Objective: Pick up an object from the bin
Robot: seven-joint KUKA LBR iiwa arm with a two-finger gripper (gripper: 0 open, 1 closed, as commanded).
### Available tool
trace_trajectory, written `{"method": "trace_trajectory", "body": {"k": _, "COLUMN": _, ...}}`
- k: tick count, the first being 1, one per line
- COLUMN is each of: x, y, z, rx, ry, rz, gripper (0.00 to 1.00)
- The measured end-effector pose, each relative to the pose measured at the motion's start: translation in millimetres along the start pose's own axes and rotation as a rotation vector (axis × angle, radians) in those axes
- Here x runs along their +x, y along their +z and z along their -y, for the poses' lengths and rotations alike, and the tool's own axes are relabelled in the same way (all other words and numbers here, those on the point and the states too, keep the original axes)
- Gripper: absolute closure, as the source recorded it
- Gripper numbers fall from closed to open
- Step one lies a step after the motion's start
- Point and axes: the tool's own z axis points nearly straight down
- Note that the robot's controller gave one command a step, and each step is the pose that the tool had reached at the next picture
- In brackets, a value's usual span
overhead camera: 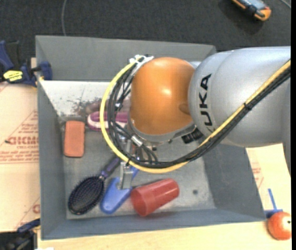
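With the gripper [126, 175] over the blue scoop-shaped piece [114, 197] by the lower wall of the bin [226, 186], its opening not discernible, expect that you may snag the adjacent red cup [155, 196] or the hairbrush [85, 194] and lose the grip.

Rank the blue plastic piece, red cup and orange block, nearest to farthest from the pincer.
1. Blue plastic piece, right below the pincer, near the front wall.
2. Red cup, lying on its side toward the view's right.
3. Orange block, by the left wall.

The cup [156, 194] is red, the block [74, 138] orange, the brush [84, 195] dark.
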Motion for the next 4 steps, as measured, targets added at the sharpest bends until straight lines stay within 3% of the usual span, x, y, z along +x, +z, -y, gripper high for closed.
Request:
{"method": "trace_trajectory", "body": {"k": 1, "x": -1.7, "y": -5, "z": 1, "rx": -0.001, "ry": 0.005, "rz": 0.008, "gripper": 0.00}}
{"method": "trace_trajectory", "body": {"k": 2, "x": 15.1, "y": 103, "z": -17, "rx": 0.000, "ry": -0.260, "rz": 0.009, "gripper": 0.00}}
{"method": "trace_trajectory", "body": {"k": 3, "x": 14.7, "y": 60, "z": -28, "rx": 0.000, "ry": -0.385, "rz": 0.021, "gripper": 0.00}}
{"method": "trace_trajectory", "body": {"k": 4, "x": 16.4, "y": 120, "z": -17, "rx": 0.001, "ry": -0.700, "rz": 0.005, "gripper": 0.00}}
